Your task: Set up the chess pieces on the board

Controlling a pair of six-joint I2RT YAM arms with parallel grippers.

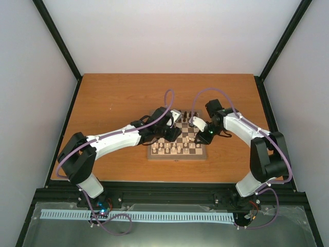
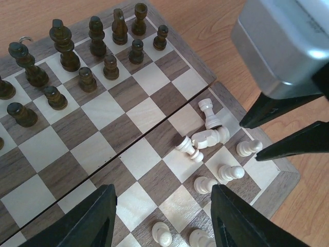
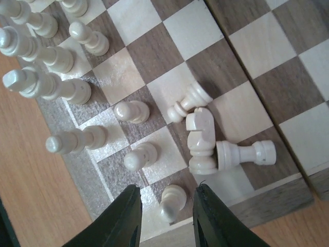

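The board (image 1: 177, 156) lies mid-table, and both grippers hover over it. In the left wrist view dark brown pieces (image 2: 64, 45) stand at the far end and cream pieces (image 2: 229, 172) at the near right corner. My left gripper (image 2: 162, 218) is open and empty above the board. My right gripper (image 3: 167, 218) is open, its jaws on either side of an upright cream pawn (image 3: 172, 202) at the board's corner, with gaps on both sides. A cream knight (image 3: 200, 136), rook (image 3: 244, 153) and pawn (image 3: 187, 103) lie toppled together just beyond it.
Several cream pieces (image 3: 43, 56) stand crowded along the board's edge to the left in the right wrist view. The right arm's fingers (image 2: 293, 141) reach into the left wrist view close to the left gripper. Orange tabletop (image 1: 118, 98) surrounds the board.
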